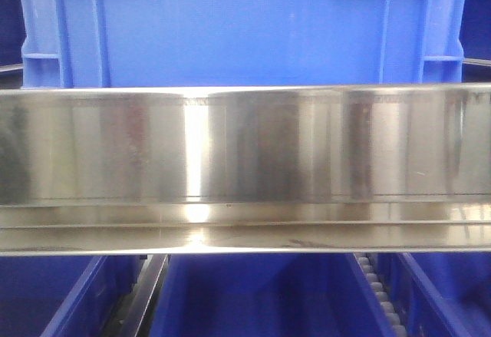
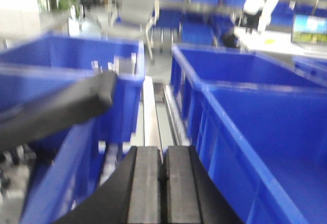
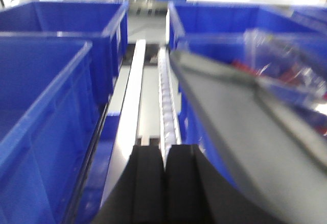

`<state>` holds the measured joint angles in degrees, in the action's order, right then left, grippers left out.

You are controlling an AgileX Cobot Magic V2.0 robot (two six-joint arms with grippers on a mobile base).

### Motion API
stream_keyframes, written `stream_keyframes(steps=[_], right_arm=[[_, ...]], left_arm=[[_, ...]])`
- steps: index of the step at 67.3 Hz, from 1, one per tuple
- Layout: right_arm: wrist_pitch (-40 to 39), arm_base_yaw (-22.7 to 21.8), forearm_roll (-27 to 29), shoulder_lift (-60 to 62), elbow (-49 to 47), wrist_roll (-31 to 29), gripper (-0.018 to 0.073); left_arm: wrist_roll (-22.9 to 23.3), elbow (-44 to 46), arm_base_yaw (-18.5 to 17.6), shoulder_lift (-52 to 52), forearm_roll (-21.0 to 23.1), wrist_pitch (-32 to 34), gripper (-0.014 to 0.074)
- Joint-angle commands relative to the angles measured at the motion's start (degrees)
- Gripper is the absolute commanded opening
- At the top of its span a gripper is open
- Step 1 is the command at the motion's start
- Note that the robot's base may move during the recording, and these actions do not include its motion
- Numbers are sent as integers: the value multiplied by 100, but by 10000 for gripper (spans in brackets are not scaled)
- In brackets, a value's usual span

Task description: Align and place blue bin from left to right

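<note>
Left pincer (image 2: pixel 162 183) narrow, its pads pressed together with nothing between them; right pincer (image 3: pixel 163 183) likewise, pads meeting and empty. Blue bin (image 1: pixel 242 30) fills the upper front view, ribbed side wall facing the camera, upright and square to a steel rail (image 1: pixel 245 168) that crosses in front of it and hides its base; what carries it cannot be told. Below the rail, lower bins (image 1: pixel 261 299) sit side by side, a roller track (image 1: pixel 380 291) between two of them. Left wrist view: pincer over a gap flanked by side bins (image 2: pixel 255 106), a blurred dark bar (image 2: pixel 61 106) at left. Right wrist view: pincer above white rollers (image 3: pixel 166 101), a blurred grey panel (image 3: pixel 230 132) at right, a clear bag (image 3: pixel 286 60) in the bin behind it. Whether any bin in the wrist views is the task's cannot be told
</note>
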<state>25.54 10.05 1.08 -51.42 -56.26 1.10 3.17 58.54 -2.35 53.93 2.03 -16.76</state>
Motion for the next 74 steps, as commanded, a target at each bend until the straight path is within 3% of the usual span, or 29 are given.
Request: stream_keyframes(steps=[1,16,24,35,48,58,74], right_arm=[[200,42,59,-284,-291,22,-78],[1225,413,49,-1519,-1531,22,-74],[1668,690,-108,-2313,-2271,54,-74],[2304,1055,-872,-3247,-3365,994,-74],[3036,1471,-979,-4071,-4698,1296,-74],[3620,1695,-993,-4692,-5587,1444,-74],[4168,1836,-993,-5393,-6539,1444,-74]], left_arm=[[-9,495,2,330,95,-506,-111],[-9,2100,-44,1652,4,-1728,-111],[-9,2867,-256,2314,-112,-2051,-111],[17,3788,-739,3119,-685,-2576,-111],[1069,4937,-1150,3975,-1427,-3347,-111],[1358,5654,-1267,4474,-1451,-3895,-111],[1543,5782,-1267,4640,-1405,-3944,-111]])
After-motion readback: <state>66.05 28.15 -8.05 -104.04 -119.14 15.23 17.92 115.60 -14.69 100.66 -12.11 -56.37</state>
